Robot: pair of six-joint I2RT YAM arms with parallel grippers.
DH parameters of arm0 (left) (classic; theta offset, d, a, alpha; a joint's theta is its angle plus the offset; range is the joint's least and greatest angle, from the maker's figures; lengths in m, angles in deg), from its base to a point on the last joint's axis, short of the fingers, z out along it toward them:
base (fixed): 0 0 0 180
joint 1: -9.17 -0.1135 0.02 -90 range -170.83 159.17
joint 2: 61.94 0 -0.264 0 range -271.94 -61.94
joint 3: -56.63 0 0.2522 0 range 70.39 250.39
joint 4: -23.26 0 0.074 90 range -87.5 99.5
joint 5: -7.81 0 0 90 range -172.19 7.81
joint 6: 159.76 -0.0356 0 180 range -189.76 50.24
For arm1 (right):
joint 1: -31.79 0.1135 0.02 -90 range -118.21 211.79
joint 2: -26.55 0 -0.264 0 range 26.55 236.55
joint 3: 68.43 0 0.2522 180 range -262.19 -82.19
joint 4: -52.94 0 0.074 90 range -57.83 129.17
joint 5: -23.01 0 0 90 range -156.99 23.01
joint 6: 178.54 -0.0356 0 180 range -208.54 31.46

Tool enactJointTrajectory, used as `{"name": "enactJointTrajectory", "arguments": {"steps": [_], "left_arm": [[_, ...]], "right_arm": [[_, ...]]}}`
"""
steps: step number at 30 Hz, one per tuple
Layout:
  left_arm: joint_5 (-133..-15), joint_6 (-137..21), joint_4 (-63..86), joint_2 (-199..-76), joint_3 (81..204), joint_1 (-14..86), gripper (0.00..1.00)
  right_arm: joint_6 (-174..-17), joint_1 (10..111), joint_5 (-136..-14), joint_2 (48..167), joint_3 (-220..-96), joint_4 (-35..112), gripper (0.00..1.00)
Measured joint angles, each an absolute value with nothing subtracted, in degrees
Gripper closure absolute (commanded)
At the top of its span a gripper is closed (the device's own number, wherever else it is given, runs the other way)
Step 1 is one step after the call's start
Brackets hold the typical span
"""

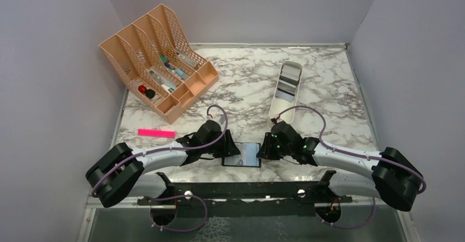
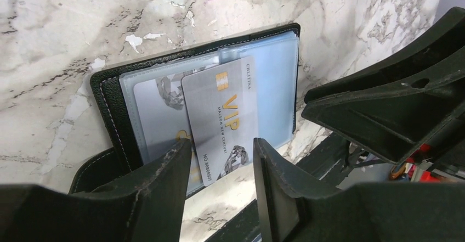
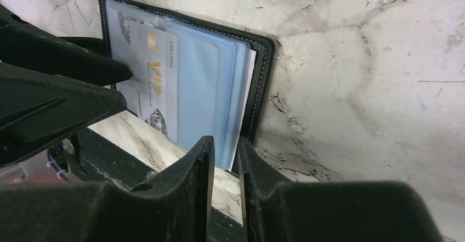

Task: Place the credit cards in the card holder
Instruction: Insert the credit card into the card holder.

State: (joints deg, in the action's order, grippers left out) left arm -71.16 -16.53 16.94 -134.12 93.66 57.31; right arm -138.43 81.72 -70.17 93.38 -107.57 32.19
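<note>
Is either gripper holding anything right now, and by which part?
Right gripper is still closing on the card holder at the edge nearest it. Left gripper straddles the VIP card at its end; whether it grips cannot be told.

Left arm and right arm: slim white shells between chunky black joints, bolted onto a black base rail. Thin purple cables looped loosely along both. Matte black, wedge-shaped fingers at each arm's end, scuffed pale grey along their inner edges.

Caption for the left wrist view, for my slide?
Left pincer straddles a silver VIP card on the open black card holder.
</note>
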Motion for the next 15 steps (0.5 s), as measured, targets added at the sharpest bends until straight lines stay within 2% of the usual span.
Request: {"name": "enactJointTrajectory", "arguments": {"steps": [15], "left_arm": [[-71.6,-17.3,17.2,-136.7,95.4,59.0,0.57]], "right_arm": [[-138.5,81.7,-70.0,96.0,-107.0,33.5,0.78]]}}
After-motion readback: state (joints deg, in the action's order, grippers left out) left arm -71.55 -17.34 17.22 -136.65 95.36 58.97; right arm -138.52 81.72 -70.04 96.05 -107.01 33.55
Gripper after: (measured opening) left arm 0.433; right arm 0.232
